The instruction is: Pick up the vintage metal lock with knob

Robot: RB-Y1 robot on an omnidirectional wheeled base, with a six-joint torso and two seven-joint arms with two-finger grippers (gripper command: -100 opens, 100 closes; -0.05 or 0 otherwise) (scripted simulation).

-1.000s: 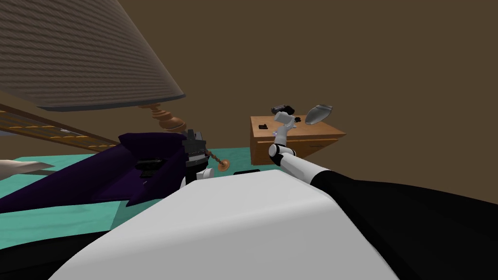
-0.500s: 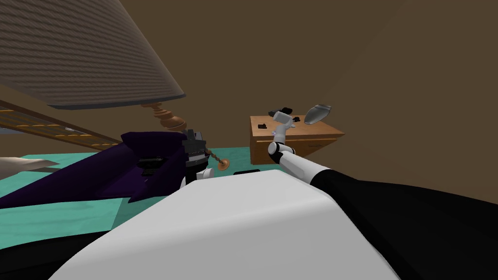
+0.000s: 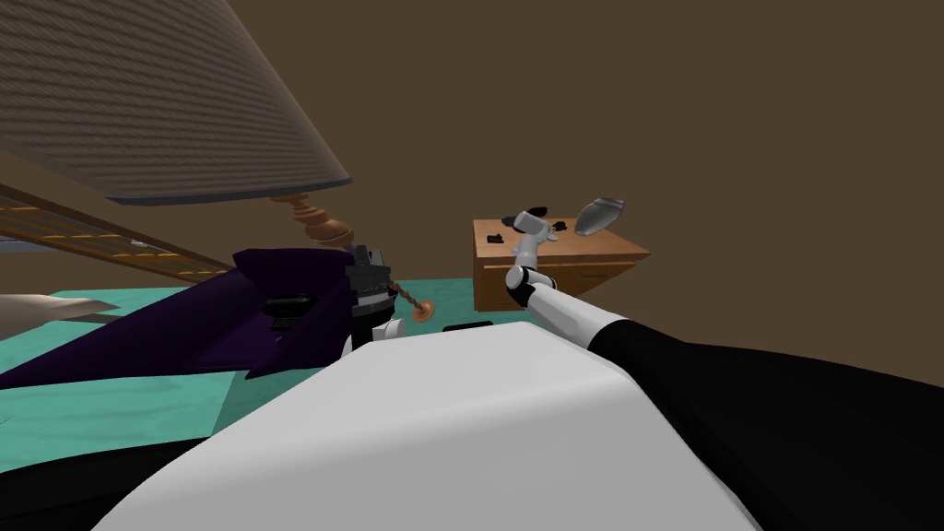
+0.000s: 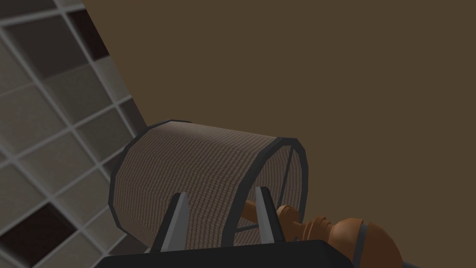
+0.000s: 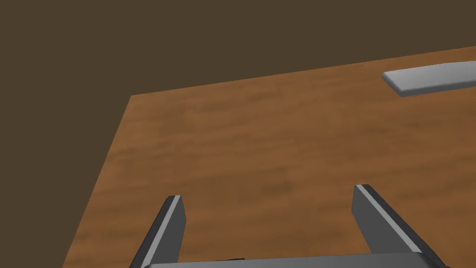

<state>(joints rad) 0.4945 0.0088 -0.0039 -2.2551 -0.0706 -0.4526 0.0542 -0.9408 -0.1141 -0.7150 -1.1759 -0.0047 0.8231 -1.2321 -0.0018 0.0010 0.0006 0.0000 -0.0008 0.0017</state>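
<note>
The right end effector (image 5: 267, 193) has its two fingers spread wide and holds nothing; between them lies bare wood. In the head view it hangs (image 3: 527, 221) over the top of a wooden desk (image 3: 608, 244), the arm reaching out long from the shoulder. The wide spread over the desk top fits a grasp being lined up, not one made.

The lock is hard to pick out. My best guess is the small dark piece (image 3: 496, 240) on the desk top, at about 8 o'clock from the end effector and just beside it. Other dark bits sit around the wrist, and I cannot tell them from the hand itself. If that guess is right, the fingers are aimed past the lock and need to come back toward that corner.

At about 2 o'clock a grey object (image 3: 599, 215) stands tilted near the far edge, out of the way. Nothing blocks the way to the dark piece.

The left end effector (image 4: 221, 197) holds a lamp, its fingers a narrow gap apart. It sits low (image 3: 369, 277) beside a purple shape (image 3: 184, 323) on a teal surface (image 3: 111, 415).
</note>
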